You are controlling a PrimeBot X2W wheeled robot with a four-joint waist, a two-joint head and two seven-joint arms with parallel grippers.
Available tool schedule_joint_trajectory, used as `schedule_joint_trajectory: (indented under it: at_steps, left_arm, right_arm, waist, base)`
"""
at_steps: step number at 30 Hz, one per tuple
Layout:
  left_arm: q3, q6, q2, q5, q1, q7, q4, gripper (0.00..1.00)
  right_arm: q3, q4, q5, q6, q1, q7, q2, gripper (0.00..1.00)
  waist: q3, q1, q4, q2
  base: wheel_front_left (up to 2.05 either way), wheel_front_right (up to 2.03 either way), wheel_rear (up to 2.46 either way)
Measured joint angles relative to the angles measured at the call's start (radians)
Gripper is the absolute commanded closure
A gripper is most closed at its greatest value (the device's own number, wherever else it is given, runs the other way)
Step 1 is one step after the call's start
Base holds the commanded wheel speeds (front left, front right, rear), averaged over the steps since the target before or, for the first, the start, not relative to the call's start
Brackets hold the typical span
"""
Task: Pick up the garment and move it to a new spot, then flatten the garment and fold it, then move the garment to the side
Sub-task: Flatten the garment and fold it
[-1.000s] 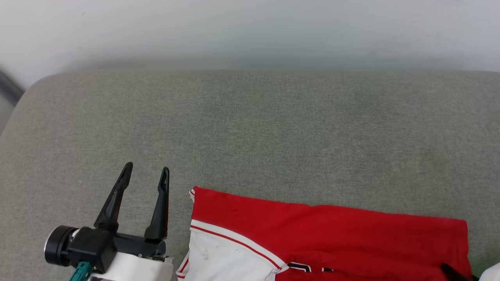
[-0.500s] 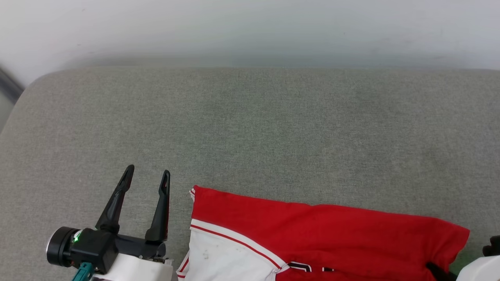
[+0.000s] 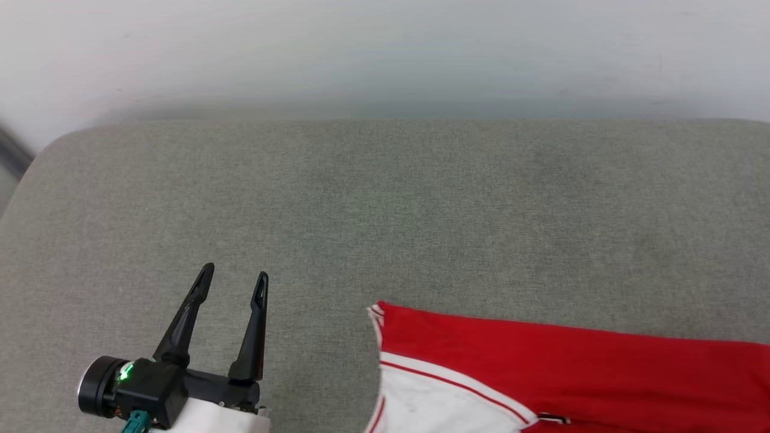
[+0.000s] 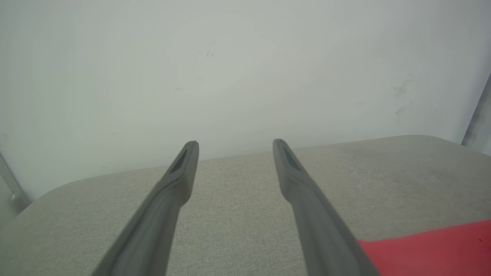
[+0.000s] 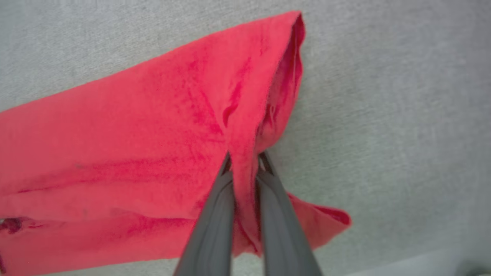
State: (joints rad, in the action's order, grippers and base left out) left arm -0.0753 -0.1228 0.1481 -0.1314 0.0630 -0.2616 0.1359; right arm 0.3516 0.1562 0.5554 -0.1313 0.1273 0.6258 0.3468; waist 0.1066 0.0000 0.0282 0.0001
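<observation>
My right end effector [image 5: 245, 158] is pinched onto a bunched fold of the red garment [image 5: 126, 142], near its edge, with the 2 fingers almost together. The garment lies on the grey fabric surface [image 3: 385, 198], low and right in the head view, its white sleeve [image 3: 433, 403] toward my left. My left end effector [image 3: 234, 272] stands wide and empty beside the garment, not touching it.

At seven o'clock in the head view, the left claw [image 3: 235, 272] has two long tapering black fingers [image 3: 185, 314] on a black housing [image 3: 147, 390] with a green light [image 3: 126, 371], a teal connector [image 3: 133, 423] and a white forearm [image 3: 210, 421]. The right claw [image 5: 245, 158] has matte grey fingers.
</observation>
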Motion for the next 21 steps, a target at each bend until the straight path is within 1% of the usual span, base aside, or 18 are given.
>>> schedule_joint_trajectory:
  at_steps: [2,5,12,16,18,21]
  left_arm:
    - [0.002,-0.001,0.000,0.000,0.001,0.000,-0.001,0.00]
    - [0.007,-0.003,0.001,0.003,0.006,0.000,-0.002,0.00]
    - [-0.002,-0.006,0.001,0.005,0.016,0.000,0.003,0.00]
    - [-0.001,-0.006,0.000,0.004,0.016,0.000,0.007,0.00]
    - [-0.002,-0.006,0.000,0.004,0.016,0.000,0.006,0.00]
    - [-0.012,-0.006,-0.001,0.002,0.015,0.000,-0.001,0.00]
  right_arm:
    - [0.009,0.001,-0.010,0.000,0.000,0.000,0.020,1.00]
    - [-0.009,-0.017,-0.007,0.000,0.000,0.010,0.018,1.00]
    - [-0.113,-0.168,0.019,0.000,0.023,0.070,-0.013,1.00]
    - [-0.195,-0.279,0.041,0.000,0.047,0.132,-0.045,1.00]
    - [-0.226,-0.328,0.058,0.000,0.048,0.157,-0.070,1.00]
    - [-0.281,-0.394,0.050,0.000,0.049,0.183,-0.108,1.00]
  waist:
    - [-0.003,0.0000,-0.002,0.0000]
    - [-0.009,0.0000,-0.006,0.0000]
    - [-0.030,0.0000,-0.018,0.0000]
    - [-0.033,0.0000,-0.020,0.0000]
    - [-0.033,0.0000,-0.018,0.0000]
    - [-0.029,0.0000,-0.009,0.0000]
  base:
    - [0.00,0.00,0.00]
    - [0.00,0.00,0.00]
    - [0.00,0.00,0.00]
    - [0.00,0.00,0.00]
    - [0.00,0.00,0.00]
    - [0.00,0.00,0.00]
